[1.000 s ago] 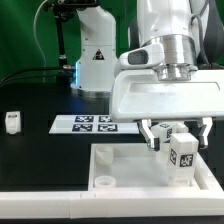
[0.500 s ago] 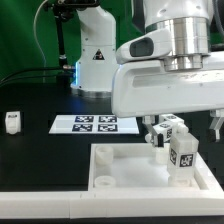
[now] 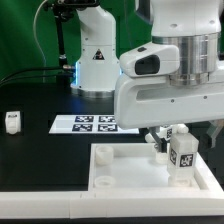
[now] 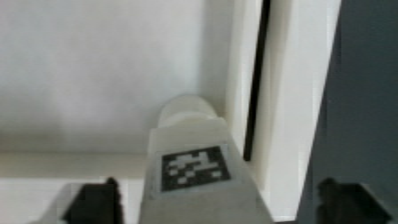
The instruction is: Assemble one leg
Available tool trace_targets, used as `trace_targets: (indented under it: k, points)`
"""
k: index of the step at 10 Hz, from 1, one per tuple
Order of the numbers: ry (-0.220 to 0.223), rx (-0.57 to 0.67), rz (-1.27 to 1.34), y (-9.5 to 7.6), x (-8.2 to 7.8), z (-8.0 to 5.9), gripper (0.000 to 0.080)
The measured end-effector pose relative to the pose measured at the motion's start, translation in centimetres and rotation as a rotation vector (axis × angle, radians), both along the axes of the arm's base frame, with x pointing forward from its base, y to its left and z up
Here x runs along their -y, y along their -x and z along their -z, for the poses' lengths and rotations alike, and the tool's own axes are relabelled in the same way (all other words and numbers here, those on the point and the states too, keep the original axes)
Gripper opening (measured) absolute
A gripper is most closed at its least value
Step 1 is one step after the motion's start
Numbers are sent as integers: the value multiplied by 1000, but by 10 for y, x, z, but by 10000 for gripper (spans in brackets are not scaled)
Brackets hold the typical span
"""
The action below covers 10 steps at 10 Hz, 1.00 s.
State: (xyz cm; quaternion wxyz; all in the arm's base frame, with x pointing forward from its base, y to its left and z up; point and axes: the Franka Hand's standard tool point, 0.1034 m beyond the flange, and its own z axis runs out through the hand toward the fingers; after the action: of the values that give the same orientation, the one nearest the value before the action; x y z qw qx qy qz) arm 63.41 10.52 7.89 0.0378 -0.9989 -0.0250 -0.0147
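A white leg (image 3: 182, 158) with a black-and-white tag stands upright in the right part of the large white panel (image 3: 120, 168). My gripper (image 3: 182, 138) hangs over it, open. One finger is on each side of the leg's top, and neither touches it. In the wrist view the leg (image 4: 192, 165) rises between the two dark fingers (image 4: 98, 203), with a gap on both sides of my gripper (image 4: 222, 205). A second small white leg (image 3: 12, 122) lies on the black table at the exterior view's left.
The marker board (image 3: 95, 124) lies flat behind the panel. A white robot base (image 3: 95, 60) and cables stand at the back before a green backdrop. The panel's raised rim (image 4: 258, 90) runs beside the leg.
The hand has risen and its fingers have spread away from the leg. The leg stays upright in the same spot on the panel.
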Motion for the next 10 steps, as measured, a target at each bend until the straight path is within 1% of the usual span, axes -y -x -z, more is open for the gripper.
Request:
trace_targets:
  k: [1, 2, 3, 6, 8, 10]
  points:
    - [-1, -3, 29, 0, 0, 0, 362]
    - [-3, -5, 51, 0, 0, 0, 362]
    - [-5, -10, 118, 1, 0, 1, 285]
    - [-11, -25, 308, 1, -1, 1, 285]
    - [-19, -28, 573, 1, -5, 2, 285]
    - [-29, -80, 918, 3, -8, 2, 285]
